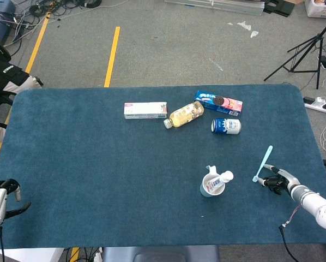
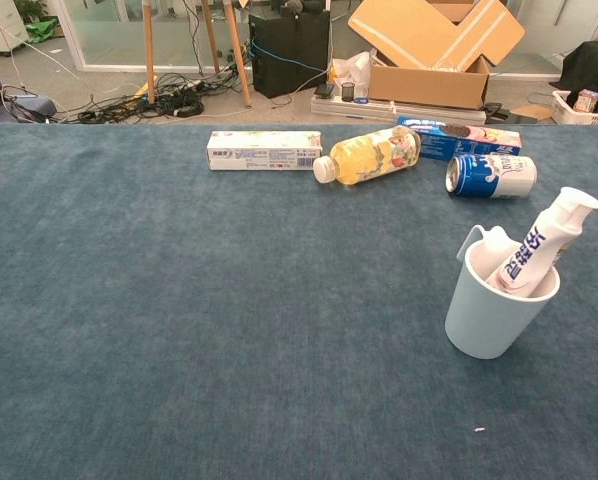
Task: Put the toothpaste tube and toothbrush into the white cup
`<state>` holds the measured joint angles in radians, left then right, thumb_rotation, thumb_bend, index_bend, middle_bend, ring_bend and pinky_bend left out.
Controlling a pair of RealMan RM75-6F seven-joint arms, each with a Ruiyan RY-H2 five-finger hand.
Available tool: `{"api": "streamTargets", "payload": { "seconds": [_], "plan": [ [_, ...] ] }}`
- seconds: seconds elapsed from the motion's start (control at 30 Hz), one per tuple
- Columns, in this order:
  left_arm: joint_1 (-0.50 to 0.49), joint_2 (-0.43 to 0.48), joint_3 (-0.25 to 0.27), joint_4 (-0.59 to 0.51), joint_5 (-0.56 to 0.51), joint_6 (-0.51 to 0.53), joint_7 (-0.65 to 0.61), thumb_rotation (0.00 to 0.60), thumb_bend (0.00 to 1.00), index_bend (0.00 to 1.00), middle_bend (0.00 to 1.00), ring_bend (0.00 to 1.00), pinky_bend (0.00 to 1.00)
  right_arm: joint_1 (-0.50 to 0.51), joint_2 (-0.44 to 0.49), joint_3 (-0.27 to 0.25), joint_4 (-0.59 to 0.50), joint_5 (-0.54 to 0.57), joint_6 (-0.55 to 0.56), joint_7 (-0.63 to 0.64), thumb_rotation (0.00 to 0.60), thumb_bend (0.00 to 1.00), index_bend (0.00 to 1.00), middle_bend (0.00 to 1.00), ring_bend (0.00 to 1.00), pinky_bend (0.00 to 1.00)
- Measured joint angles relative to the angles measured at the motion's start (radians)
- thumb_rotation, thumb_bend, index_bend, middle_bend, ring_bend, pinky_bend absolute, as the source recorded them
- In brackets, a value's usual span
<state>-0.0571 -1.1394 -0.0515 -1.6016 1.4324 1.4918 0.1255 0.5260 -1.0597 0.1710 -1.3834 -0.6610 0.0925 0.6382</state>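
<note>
Toothpaste tube (image 2: 535, 250) already sits tilted in the white cup (image 2: 494, 312), lower right of centre on the desk (image 1: 97, 180); right hand (image 1: 278, 180) holds the toothbrush (image 1: 263, 164) by its lower end, just right of the cup, left hand (image 1: 2, 199) idle w/ fingers apart at lower-left edge. Risk: grip looks thin, so brush could swing or drop en route. The leaning tube takes up much of the mouth, so brush may snag it & tip the cup.

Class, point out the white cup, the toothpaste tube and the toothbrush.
white cup (image 2: 484, 320), chest view, front of its wall.
toothpaste tube (image 2: 539, 248), chest view, printed body above the cup's rim.
toothbrush (image 1: 265, 161), head view, middle of its handle.
</note>
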Motion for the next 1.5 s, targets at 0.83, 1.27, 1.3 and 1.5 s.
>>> {"api": "streamTargets", "payload": {
  "seconds": [0.83,1.27,1.3,1.5],
  "plan": [
    [0.002,0.004,0.0,-0.002,0.002,0.003,-0.008,0.6,0.0,0.7,0.44,0.39,0.35,0.082,-0.043,-0.026,-0.036,0.003,0.034,-0.01,0.6,0.3,0.0,0.71,0.77,0.92],
    [0.002,0.006,-0.002,-0.001,-0.003,0.001,-0.013,0.6,0.0,0.7,0.44,0.39,0.35,0.078,-0.007,-0.019,-0.126,-0.018,0.053,-0.021,0.6,0.3,0.0,0.71,0.77,0.92],
    [0.002,0.006,-0.002,-0.001,-0.003,0.001,-0.012,0.6,0.0,0.7,0.44,0.39,0.35,0.074,0.003,-0.016,-0.141,-0.023,0.057,-0.023,0.6,0.3,0.0,0.71,0.77,0.92],
    [0.003,0.003,0.001,-0.004,0.006,0.006,-0.002,0.6,0.0,0.7,0.44,0.39,0.35,0.018,0.08,0.017,-0.262,-0.095,0.118,-0.053,0.6,0.3,0.0,0.71,0.77,0.92]
  ]
}}
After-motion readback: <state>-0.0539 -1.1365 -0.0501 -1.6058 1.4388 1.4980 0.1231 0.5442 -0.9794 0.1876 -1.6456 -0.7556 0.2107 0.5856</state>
